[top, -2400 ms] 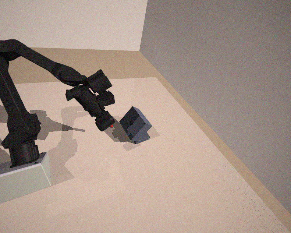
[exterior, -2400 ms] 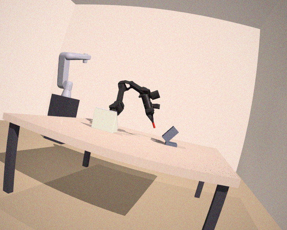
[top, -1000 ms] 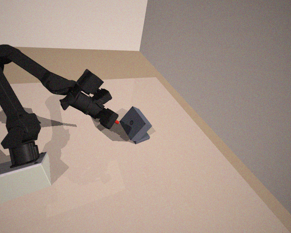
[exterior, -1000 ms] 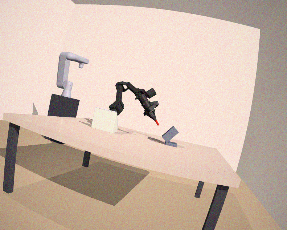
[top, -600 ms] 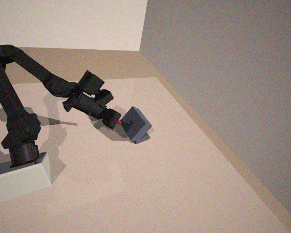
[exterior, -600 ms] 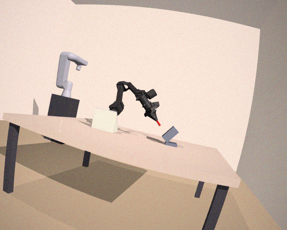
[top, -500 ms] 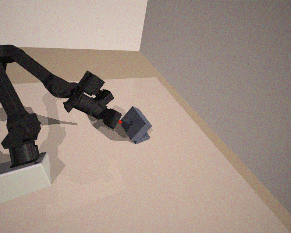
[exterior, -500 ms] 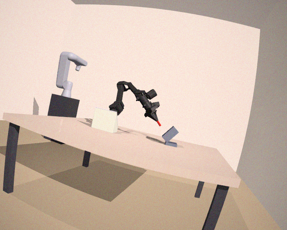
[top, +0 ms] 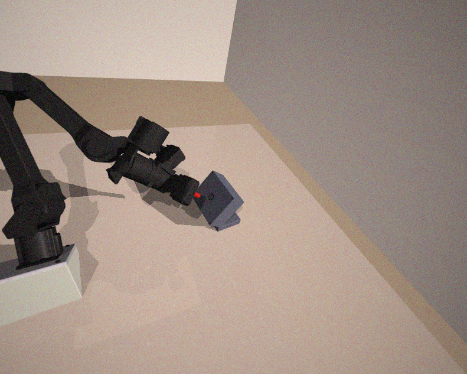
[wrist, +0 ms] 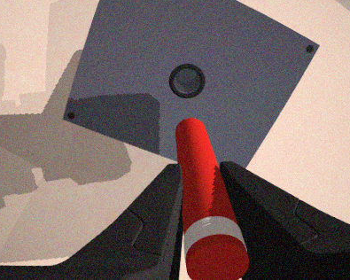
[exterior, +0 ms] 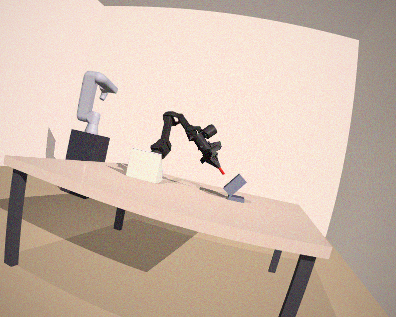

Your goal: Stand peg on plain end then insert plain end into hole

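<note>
My gripper (wrist: 199, 175) (exterior: 219, 168) is shut on the red peg (wrist: 197, 158) (top: 197, 195) (exterior: 222, 171). The peg's white band (wrist: 214, 230) is at the end nearer the wrist camera, and its plain end points out past the fingertips towards the panel. The blue-grey sloped panel (wrist: 245, 69) (top: 216, 207) (exterior: 235, 184) faces the gripper. Its one round hole (wrist: 187, 81) (top: 211, 197) shows just above the peg's plain end in the wrist view. In the exterior view a gap shows between the peg's tip and the panel. The hole is hidden in that view.
The panel stands on a small foot (top: 229, 221) (exterior: 236, 199) on the table (top: 275, 307) (exterior: 268, 221). The arm's pale base block (top: 33, 299) (exterior: 143, 165) is behind the gripper. A grey arm (exterior: 86, 96) stands on a dark pedestal beyond the table.
</note>
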